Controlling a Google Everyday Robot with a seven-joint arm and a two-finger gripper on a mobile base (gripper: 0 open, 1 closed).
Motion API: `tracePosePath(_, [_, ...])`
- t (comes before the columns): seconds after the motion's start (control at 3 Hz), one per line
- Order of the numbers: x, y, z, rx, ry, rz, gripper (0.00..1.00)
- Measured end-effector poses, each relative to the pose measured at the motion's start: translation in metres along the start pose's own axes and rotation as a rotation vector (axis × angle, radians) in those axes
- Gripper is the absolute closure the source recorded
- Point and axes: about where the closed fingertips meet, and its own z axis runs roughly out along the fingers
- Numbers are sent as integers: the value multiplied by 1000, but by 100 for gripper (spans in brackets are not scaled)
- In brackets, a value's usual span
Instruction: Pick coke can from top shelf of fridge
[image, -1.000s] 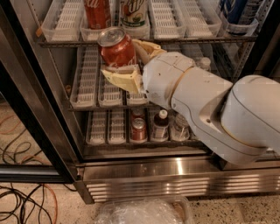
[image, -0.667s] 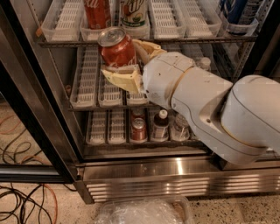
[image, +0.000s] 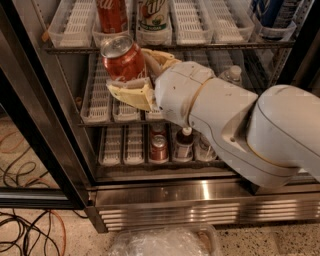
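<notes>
My gripper (image: 129, 72) is shut on a red coke can (image: 122, 60) with a silver lid. It holds the can tilted, in front of the middle rack and just below the top shelf (image: 210, 46) of the fridge (image: 200, 192). One pale yellow finger (image: 131, 95) lies across the front of the can and the other sits behind it. A second red can (image: 111, 15) stands on the top shelf in a slotted tray, next to a white-and-green can (image: 153, 17). My white arm (image: 240, 125) reaches in from the right.
A blue can (image: 272, 12) stands at the top right. A red can (image: 159, 148) and a dark bottle (image: 183, 144) stand on the bottom rack. The black door frame (image: 35, 130) is at the left. Cables (image: 25, 230) lie on the floor, and a clear plastic bag (image: 165, 242) lies below the grille.
My gripper has moved slightly left with the coke can in it. The cans on the shelves have not moved.
</notes>
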Motion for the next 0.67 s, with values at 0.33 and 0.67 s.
tracePosePath(0.33, [-3, 18, -4, -28, -32, 30, 100])
tracePosePath(0.67, [-8, 45, -15, -54, -71, 79, 100])
